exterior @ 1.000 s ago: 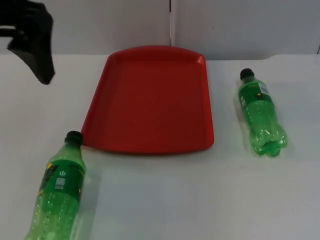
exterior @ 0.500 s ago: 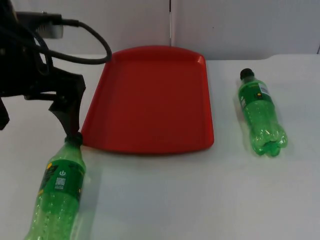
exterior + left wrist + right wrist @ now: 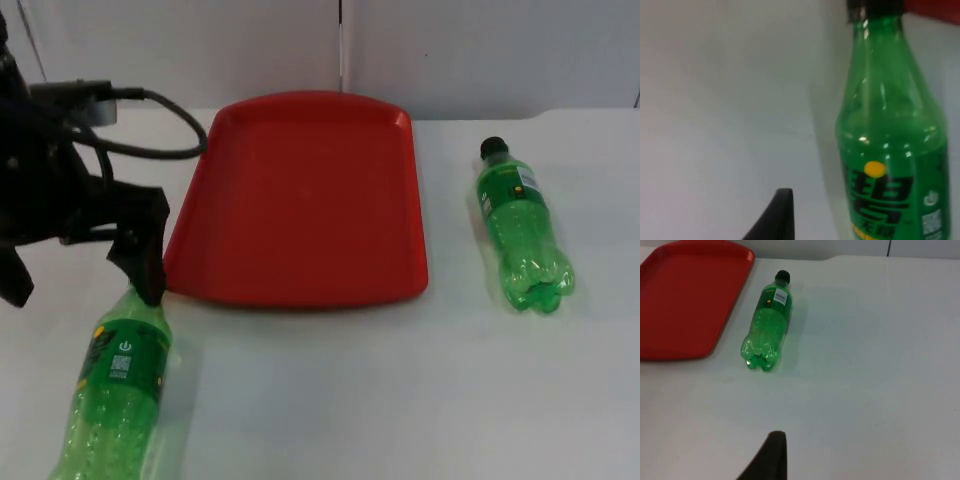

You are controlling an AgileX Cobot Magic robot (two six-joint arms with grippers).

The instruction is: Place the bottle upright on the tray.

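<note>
Green plastic bottle [image 3: 115, 385] is lying nearest us on the white table [image 3: 400, 400], cap toward the red tray [image 3: 300, 200]. We are seeing the left pincer [image 3: 80, 265] spread wide over its neck, gripping nothing. A second bottle [image 3: 520, 225] is lying flat right of the tray. Right pincer's opening: wide.

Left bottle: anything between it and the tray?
Nothing visible. The left bottle lies on its side with its cap end close to the tray's near left corner, where the left gripper sits over its neck. The tray is bare. The right bottle lies beyond its right side.
</note>
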